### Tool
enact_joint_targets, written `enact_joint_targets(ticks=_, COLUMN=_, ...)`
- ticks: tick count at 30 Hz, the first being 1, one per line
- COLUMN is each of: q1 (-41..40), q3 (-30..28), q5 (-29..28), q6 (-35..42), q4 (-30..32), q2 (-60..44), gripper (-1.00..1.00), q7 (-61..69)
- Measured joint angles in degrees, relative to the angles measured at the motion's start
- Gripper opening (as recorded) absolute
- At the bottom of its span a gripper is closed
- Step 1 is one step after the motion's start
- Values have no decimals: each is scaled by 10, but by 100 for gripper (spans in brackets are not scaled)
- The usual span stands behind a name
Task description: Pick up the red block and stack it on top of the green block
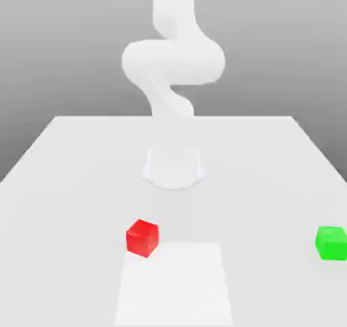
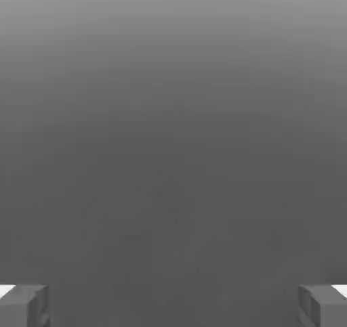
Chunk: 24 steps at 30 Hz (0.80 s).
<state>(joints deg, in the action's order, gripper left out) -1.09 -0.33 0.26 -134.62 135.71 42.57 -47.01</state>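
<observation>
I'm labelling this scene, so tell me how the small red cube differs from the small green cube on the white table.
The small red cube is bright red; the small green cube is bright green. The red one sits near the middle, the green one at the exterior view's right edge. The red one is turned corner-forward; the green one looks squarer on. Both rest apart on the white table, similar in size.

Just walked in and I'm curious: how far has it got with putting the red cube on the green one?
Nothing is done yet. The red block and green block sit apart on the table. The hand is open and holds nothing. Grasping, lifting and stacking all remain.
</observation>
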Motion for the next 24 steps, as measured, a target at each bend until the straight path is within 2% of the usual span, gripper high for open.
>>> enact_joint_targets(ticks=16, q1=-81, q3=-10, q5=-5, q6=-235, q4=312, q2=-284, gripper=0, q7=-119)
enact_joint_targets(ticks=19, q1=-91, q3=-10, q5=-1, q6=-322, q4=334, q2=-395, gripper=0, q7=-130)
enact_joint_targets(ticks=24, q1=-97, q3=-1, q5=12, q6=-419, q4=325, q2=-509, gripper=0, q7=-123)
